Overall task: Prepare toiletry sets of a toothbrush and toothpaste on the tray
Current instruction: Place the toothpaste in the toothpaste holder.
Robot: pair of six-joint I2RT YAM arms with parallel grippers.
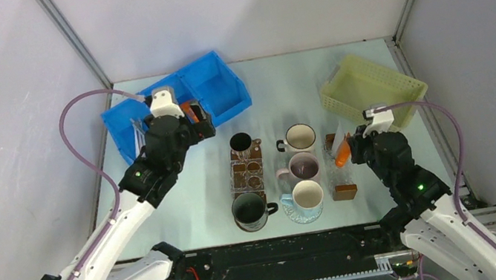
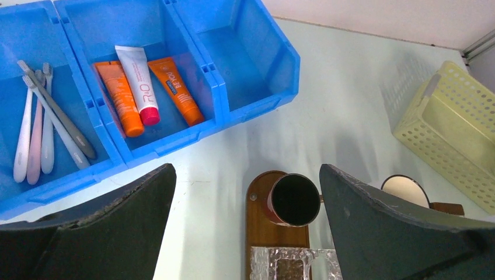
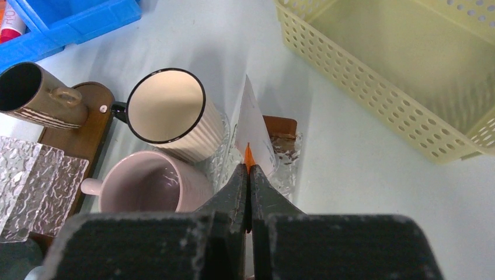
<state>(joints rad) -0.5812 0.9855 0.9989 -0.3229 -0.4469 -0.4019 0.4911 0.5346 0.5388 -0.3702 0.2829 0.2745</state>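
Here, the orange toothpaste tube juts forward from your right gripper, which is clamped on its near end, over a clear brown-lidded box. Toothbrushes lie lengthwise in the blue bin, ahead-left of your wide-spread left gripper. The tube's gripped end is hidden.

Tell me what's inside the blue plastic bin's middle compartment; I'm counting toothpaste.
Three soft tubes side by side: orange toothpaste tube, white pink-capped tube, second orange tube. The floor around them is visible.
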